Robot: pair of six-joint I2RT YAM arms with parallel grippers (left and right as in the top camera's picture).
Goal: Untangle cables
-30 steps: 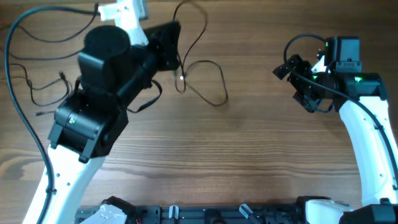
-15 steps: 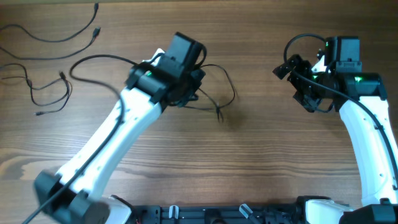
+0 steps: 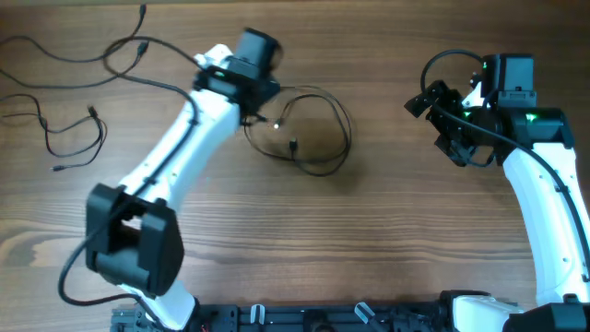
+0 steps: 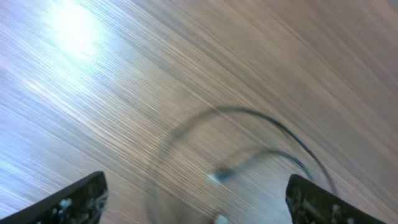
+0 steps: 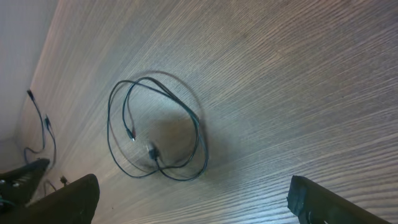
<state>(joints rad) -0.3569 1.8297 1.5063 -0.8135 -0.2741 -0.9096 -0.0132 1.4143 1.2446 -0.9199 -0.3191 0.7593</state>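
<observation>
L gripper [image 4: 196, 203] jaws spread wide, empty, hovering at left edge of looped cable [image 5: 198, 132] on wood table [image 3: 369, 244]. R gripper [image 5: 200, 202] wide open too, empty, well apart. Loose strands [image 3: 69, 152] far left.

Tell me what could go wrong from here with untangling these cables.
1. The coiled cable overlaps itself in one loop. The open left gripper might pinch two strands together and tighten the knot.
2. The left arm's own cable trails beside the separated cords on the left, so a swing could drag them back together.
</observation>
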